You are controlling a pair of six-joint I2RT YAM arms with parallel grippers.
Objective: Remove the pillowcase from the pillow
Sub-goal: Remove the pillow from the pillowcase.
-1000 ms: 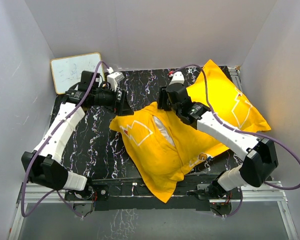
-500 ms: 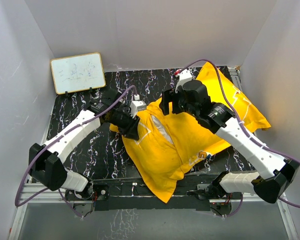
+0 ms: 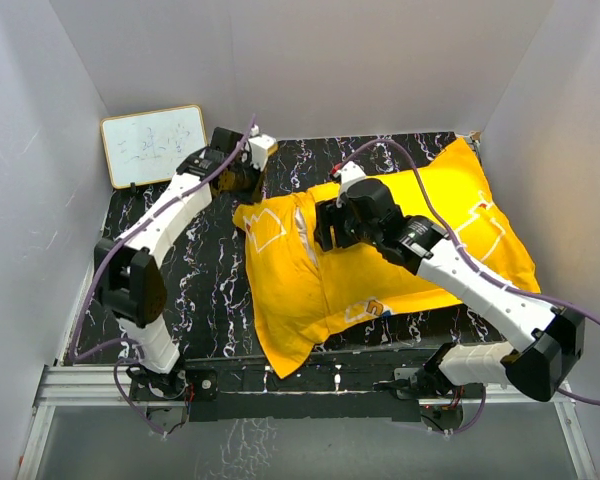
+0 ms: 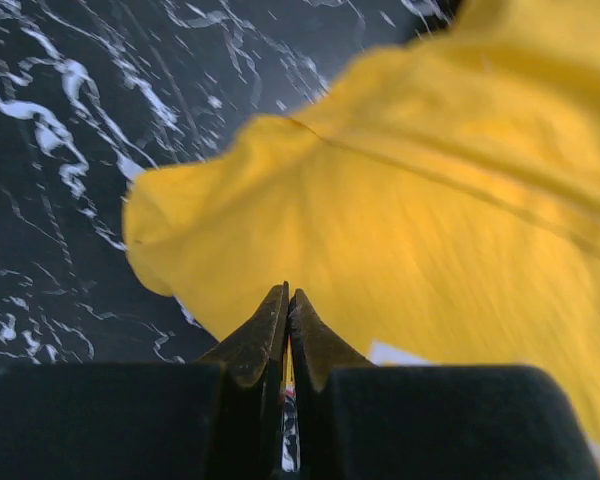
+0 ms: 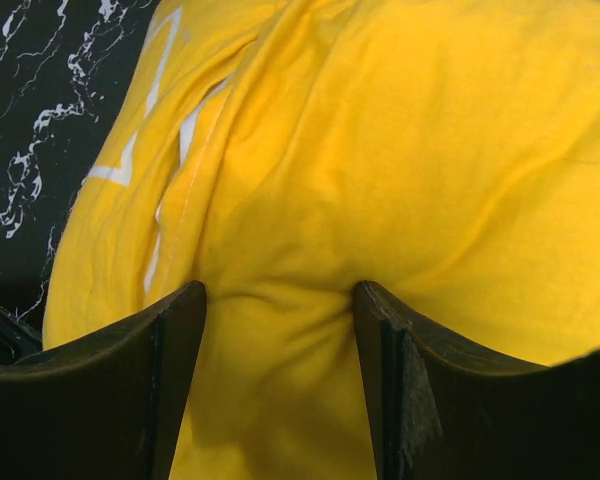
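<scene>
The bright yellow pillowcase (image 3: 380, 265) lies across the black marble table (image 3: 190, 290), still round the pillow. Of the pillow I see only a narrow white strip (image 3: 302, 232) at the case's slit. My left gripper (image 3: 245, 192) is at the case's far left corner. In the left wrist view it (image 4: 288, 292) is shut, with the yellow fabric (image 4: 430, 200) beyond its fingertips. My right gripper (image 3: 325, 225) presses down on the middle. In the right wrist view its jaws (image 5: 278, 290) stand apart, and a creased bulge of covered pillow (image 5: 280, 380) is squeezed between them.
A small whiteboard (image 3: 153, 145) leans at the back left corner. White walls close in the table on three sides. The case's near corner (image 3: 277, 365) hangs over the table's front edge by the arm bases.
My left gripper shut and moved down and back along the case's left side. The right gripper moved across the pillow, which shifted.
</scene>
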